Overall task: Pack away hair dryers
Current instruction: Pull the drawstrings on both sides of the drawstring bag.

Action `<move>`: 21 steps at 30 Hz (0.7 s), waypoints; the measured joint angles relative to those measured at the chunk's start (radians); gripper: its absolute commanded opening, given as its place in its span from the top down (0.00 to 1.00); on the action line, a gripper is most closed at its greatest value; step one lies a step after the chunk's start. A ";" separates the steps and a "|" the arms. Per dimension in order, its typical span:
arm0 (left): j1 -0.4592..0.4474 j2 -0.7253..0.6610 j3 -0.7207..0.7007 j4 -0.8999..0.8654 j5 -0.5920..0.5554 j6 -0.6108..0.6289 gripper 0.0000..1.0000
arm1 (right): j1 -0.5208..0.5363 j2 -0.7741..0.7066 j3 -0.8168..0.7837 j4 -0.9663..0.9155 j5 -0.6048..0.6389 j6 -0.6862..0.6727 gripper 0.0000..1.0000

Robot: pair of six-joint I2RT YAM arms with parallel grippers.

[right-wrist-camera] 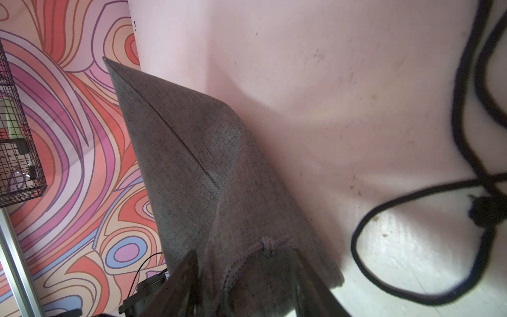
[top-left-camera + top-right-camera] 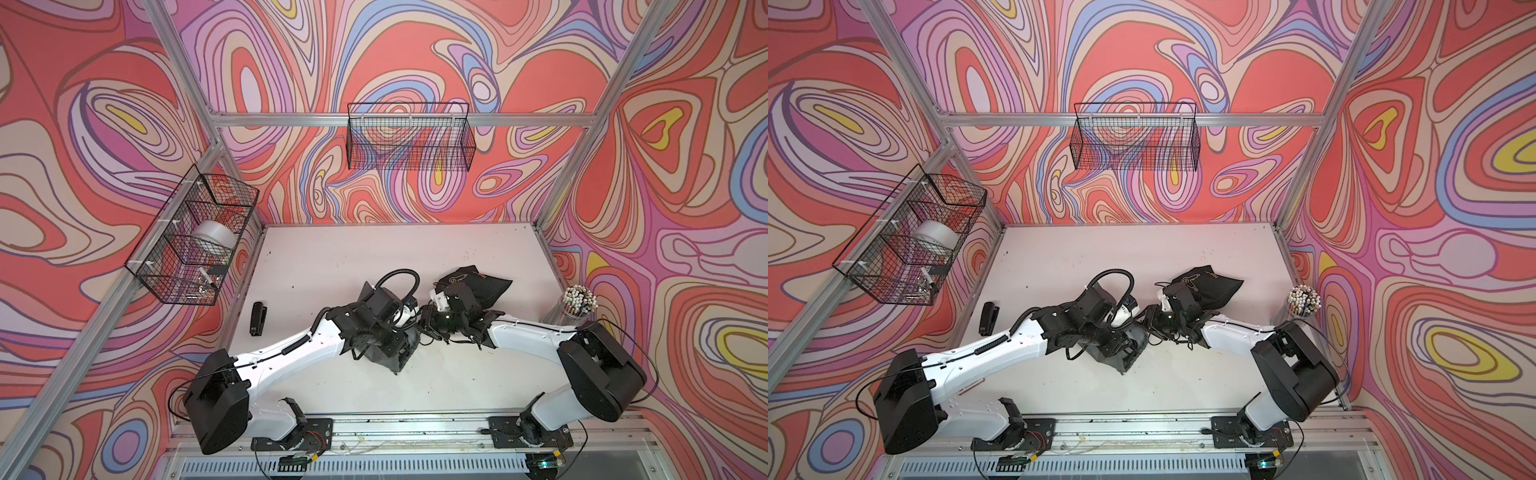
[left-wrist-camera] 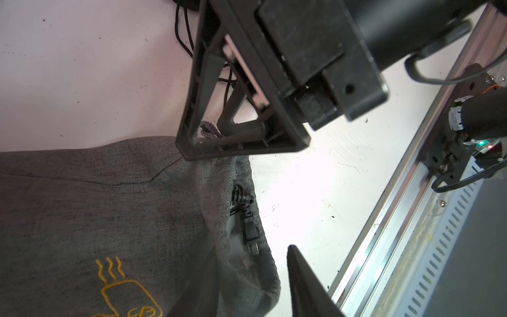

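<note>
Both arms meet in the middle of the pale, scuffed tabletop (image 2: 374, 257), over a grey woven drawstring pouch with a gold print (image 3: 109, 205). The pouch lies a little to the near side, partly under the left arm. The right gripper (image 1: 244, 252) is closing on the pouch's rim, with the grey drawstring cord between its still-open fingers, and the cloth stands up in a peak. The left gripper (image 3: 251, 255) hangs right at the pouch's mouth. Its fingers are released and apart, with a strip of bare table showing beside the cloth between them. A black two-pin plug (image 3: 248, 222) pokes out of that mouth, and the rest of the hair dryer is hidden from me. A black fabric pouch with gold lettering (image 2: 482, 284) lies farther back on the right, just beyond the right gripper. A black stapler (image 2: 258, 318) sits well off to the left, and a clear cup of pencils (image 2: 579, 301) stands at the right edge.
</note>
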 measured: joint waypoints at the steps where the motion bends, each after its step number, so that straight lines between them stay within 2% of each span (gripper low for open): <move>1: -0.002 0.002 0.000 0.000 0.000 0.000 0.68 | 0.000 0.000 0.000 0.005 -0.002 0.005 0.50; 3: -0.002 0.004 0.000 0.000 0.001 0.000 0.73 | 0.000 0.000 0.000 0.012 -0.005 0.008 0.55; 7: -0.002 0.006 0.000 0.000 0.004 0.000 0.75 | 0.000 0.013 0.000 0.036 -0.017 0.020 0.72; 10: -0.002 0.008 0.000 0.001 0.004 0.000 0.74 | 0.000 0.029 0.000 0.053 -0.025 0.029 0.81; 12: -0.002 0.011 0.000 0.001 0.004 0.000 0.69 | 0.000 0.034 0.000 0.058 -0.027 0.031 0.86; 16: -0.002 0.012 0.000 0.000 0.002 -0.001 0.41 | 0.000 0.035 0.000 0.059 -0.021 0.031 0.99; 18: -0.003 0.010 0.000 0.000 -0.004 -0.002 0.28 | 0.000 0.032 0.000 0.053 -0.014 0.023 1.00; 21: -0.006 -0.011 -0.002 0.000 -0.034 -0.005 0.01 | -0.004 0.017 0.000 0.043 0.001 0.021 1.00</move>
